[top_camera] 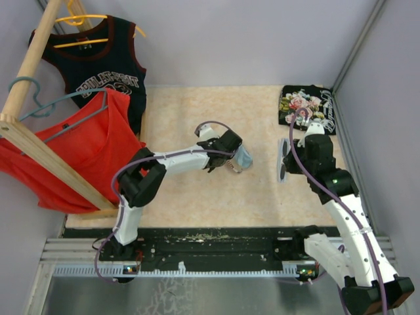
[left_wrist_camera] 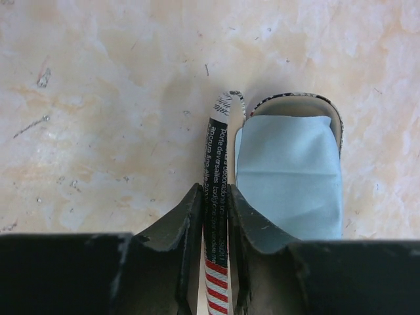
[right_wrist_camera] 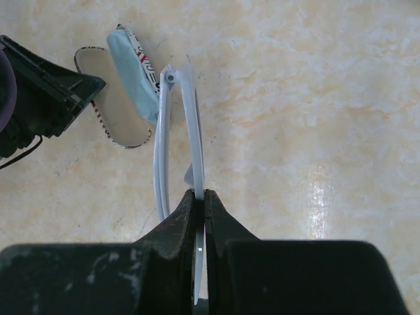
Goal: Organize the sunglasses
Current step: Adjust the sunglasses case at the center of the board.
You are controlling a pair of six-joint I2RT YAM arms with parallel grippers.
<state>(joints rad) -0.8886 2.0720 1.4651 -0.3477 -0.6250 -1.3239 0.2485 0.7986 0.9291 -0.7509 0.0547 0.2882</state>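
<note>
My right gripper (right_wrist_camera: 202, 194) is shut on the white sunglasses (right_wrist_camera: 190, 131), folded, held edge-on above the table; they show in the top view (top_camera: 284, 161) left of the right wrist. My left gripper (left_wrist_camera: 215, 193) is shut on the lid wall of the open flag-print case (left_wrist_camera: 218, 170), which shows at the table's middle in the top view (top_camera: 237, 162). A light-blue cloth (left_wrist_camera: 289, 174) lies inside the case. In the right wrist view the case (right_wrist_camera: 115, 128) and cloth (right_wrist_camera: 134, 72) lie up-left of the sunglasses.
A black floral folded garment (top_camera: 307, 108) lies at the back right corner. A wooden rack (top_camera: 39, 147) with a red shirt (top_camera: 85, 151) and a dark jersey (top_camera: 98, 65) on hangers stands at the left. Grey walls close in the table.
</note>
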